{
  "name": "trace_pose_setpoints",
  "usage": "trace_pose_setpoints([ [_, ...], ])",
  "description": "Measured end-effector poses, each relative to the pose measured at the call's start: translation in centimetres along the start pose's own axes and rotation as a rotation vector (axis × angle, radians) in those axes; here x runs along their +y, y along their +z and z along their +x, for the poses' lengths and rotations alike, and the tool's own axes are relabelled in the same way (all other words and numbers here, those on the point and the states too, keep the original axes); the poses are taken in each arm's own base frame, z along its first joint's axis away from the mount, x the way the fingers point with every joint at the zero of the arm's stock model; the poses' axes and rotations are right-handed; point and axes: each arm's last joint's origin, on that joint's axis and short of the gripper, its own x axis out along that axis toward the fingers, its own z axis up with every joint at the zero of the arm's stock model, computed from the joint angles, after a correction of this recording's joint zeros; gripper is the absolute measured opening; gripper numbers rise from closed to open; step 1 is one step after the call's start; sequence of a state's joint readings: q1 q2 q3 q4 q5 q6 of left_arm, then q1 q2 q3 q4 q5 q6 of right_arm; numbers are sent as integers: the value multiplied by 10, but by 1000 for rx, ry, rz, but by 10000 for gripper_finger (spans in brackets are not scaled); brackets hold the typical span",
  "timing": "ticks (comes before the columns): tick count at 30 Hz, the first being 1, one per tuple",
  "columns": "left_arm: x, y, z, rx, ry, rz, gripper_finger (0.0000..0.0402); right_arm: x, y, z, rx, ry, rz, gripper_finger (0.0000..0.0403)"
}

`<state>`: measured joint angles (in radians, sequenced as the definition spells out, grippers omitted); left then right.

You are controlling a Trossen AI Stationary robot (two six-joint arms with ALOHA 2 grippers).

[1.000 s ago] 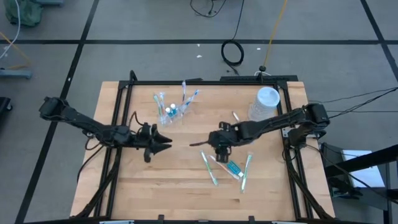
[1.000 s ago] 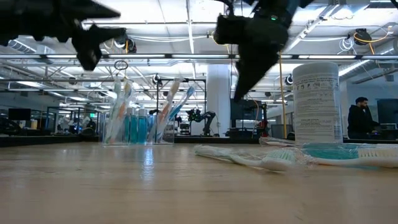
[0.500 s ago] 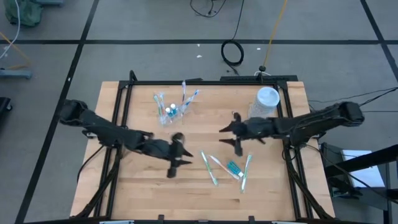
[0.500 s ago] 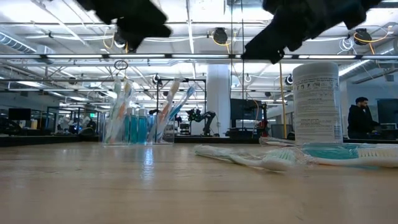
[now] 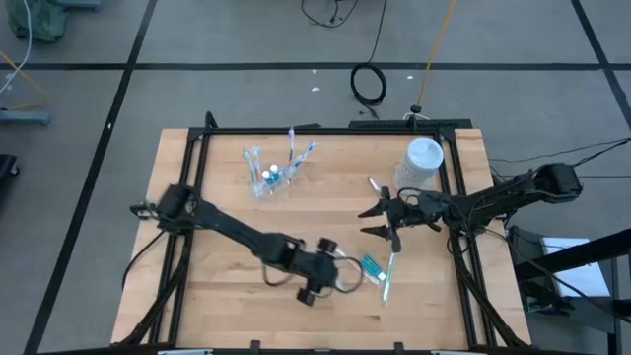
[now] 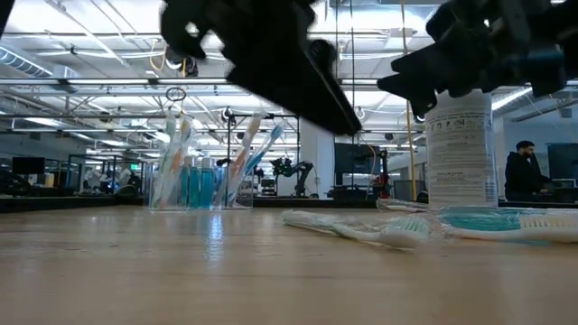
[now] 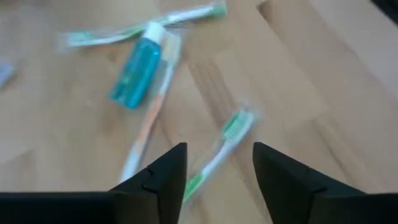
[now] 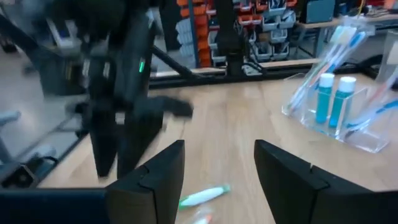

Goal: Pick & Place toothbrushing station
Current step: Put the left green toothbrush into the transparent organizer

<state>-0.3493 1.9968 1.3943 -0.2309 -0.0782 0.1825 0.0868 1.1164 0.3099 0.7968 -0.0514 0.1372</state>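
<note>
Just ahead of the parted left gripper (image 7: 214, 171), green toothbrush (image 7: 219, 152), teal tube (image 7: 138, 73) beyond

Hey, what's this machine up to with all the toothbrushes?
It is tidying a toothbrushing station. The left tool hangs open, holding nothing, just over the loose toothbrushes and a teal tube lying on the wooden table. The right tool, also open and empty, waits nearby beside the white container. The clear cup at the back already holds several brushes and two tubes.
</note>
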Motion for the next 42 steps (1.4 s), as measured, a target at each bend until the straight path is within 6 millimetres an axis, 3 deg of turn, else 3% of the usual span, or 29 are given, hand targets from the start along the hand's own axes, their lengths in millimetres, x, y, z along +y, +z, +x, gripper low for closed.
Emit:
trace_pose_setpoints([
  [8,-4,-10,45,151,-42,54,240,0,-14,-6,21,3,61,187],
  [14,2,-19,55,184,-90,40,233,0,-12,-6,-3,7,60,187],
  [18,12,-23,58,173,-188,-16,188,0,-12,-6,-6,7,60,187],
  [27,32,-27,56,161,-238,-137,35,0,-12,-6,1,9,60,187],
  [30,36,-24,43,168,-265,-177,8,0,-12,-6,0,9,63,187],
  [34,38,-1,3,104,-257,-161,10,0,-12,-6,0,9,67,187],
  [38,38,24,-58,33,-135,-82,5,0,-12,-6,1,9,67,187],
  [42,42,42,-137,-80,72,-46,3,0,-12,-6,1,9,68,187],
])
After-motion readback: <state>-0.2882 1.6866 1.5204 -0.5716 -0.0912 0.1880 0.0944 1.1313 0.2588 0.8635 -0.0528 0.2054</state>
